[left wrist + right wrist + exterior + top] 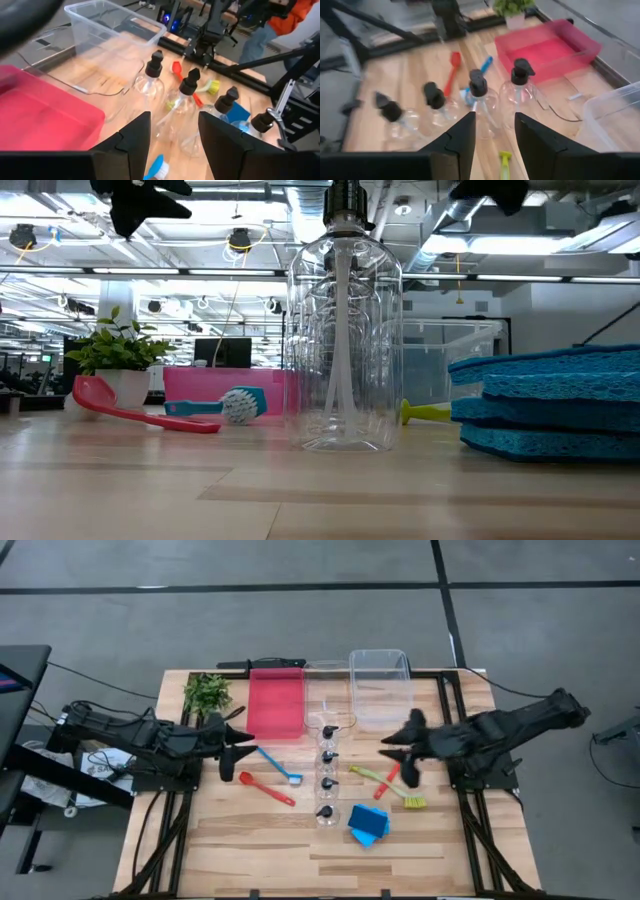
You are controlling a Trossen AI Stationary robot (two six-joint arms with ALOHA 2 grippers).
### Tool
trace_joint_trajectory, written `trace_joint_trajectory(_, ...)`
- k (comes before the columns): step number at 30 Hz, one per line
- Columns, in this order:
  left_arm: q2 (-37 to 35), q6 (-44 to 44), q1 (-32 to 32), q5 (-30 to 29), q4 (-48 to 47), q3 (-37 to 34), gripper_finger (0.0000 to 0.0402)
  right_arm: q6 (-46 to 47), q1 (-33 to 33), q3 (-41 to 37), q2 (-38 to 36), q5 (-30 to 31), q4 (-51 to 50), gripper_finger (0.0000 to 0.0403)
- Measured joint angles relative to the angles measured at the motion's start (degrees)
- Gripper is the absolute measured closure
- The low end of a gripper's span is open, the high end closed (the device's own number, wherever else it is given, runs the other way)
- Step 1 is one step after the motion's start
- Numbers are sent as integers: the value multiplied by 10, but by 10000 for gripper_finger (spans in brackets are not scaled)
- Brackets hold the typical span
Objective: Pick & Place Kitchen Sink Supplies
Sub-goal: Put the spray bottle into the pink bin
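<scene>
Clear plastic and bare wood tell most of it: nothing seems to be put away yet. The red bin (275, 703) at about 11 o'clock on the table (250, 850) and the clear bin (380, 688) at about 1 o'clock both look empty, as far as the high view shows.

All the supplies lie loose on the boards. The four clear bottles (326, 772) stand in a line down the centre, from the middle toward 6 o'clock. A blue brush (279, 766) and a red spoon (266, 788) lie at about 9 o'clock of that line. At about 3 o'clock lie a yellow-green brush (390, 787) and a short red utensil (388, 780), crossing one another. The blue sponges (368, 823) are stacked near 5 o'clock, just beside the nearest bottle.

The left gripper (172, 142) hangs above the table at 9 o'clock of the bottles, fingers parted with nothing between them. The right gripper (495, 140) hangs at 3 o'clock, above the red utensil's upper end, its fingers also apart and empty in its wrist view.

By my reading the task stands at its very start: every bottle, brush, utensil and sponge is left to lift and place.
</scene>
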Motion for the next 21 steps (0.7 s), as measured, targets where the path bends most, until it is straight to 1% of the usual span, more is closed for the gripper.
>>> trace_joint_trajectory(5, 27, 0, 0, -25, 8, 0, 234, -2, 1, -1, 34, 1, 18, 284)
trace_joint_trajectory(10, 62, 0, 0, -63, 42, 0, 234, -2, 0, -1, 35, 13, 27, 284)
trace_joint_trajectory(14, 76, 13, 3, -66, 74, -1, 234, -2, 0, -1, 27, 18, 24, 284)
trace_joint_trajectory(16, 77, 14, 13, -61, 78, -1, 234, -2, 1, -1, 20, 14, 21, 284)
trace_joint_trajectory(19, 78, 11, 32, -20, 77, -1, 234, -1, 10, 0, 11, -13, 1, 284)
trace_joint_trajectory(21, 79, 10, 47, 9, 77, -1, 234, 8, 17, 0, 10, -17, -12, 284)
